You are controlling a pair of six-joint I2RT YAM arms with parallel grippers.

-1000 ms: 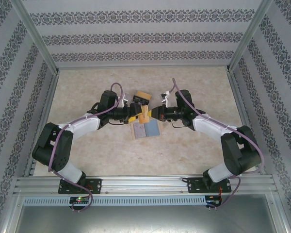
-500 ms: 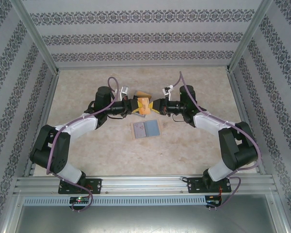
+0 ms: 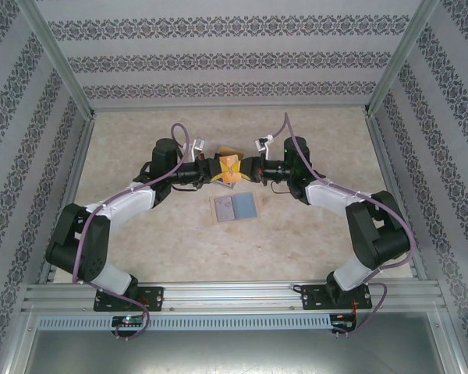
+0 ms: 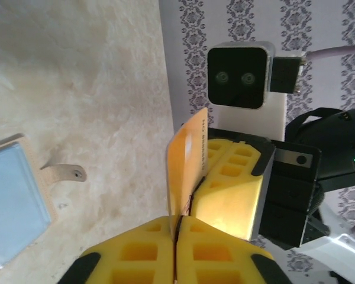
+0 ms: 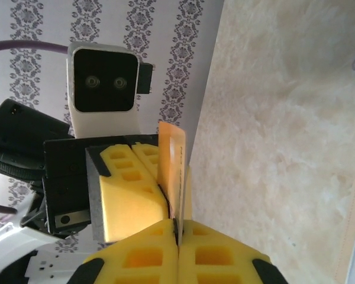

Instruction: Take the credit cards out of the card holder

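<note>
I am watching the left claw (image 4: 176, 236) pinching an orange credit card (image 4: 188, 160) right in the seam of its yellow fingers, which are standing pressed together with only the card's thickness between them. The right claw (image 5: 177, 236) is clamping the same card from the opposite side, just as tightly, so the two claws are meeting tip to tip with the card held flat between them, lifted off the table (image 3: 320, 234). The card holder (image 3: 235, 207) is lying open and flat on the table just nearer the arm bases than the claws, its grey-blue face up and its tan edge and small strap showing; nothing is touching it. Compared with a second ago, both claws and the card are sitting farther from the bases: then they were hanging over the holder's far edge, and now they are standing apart from it.
</note>
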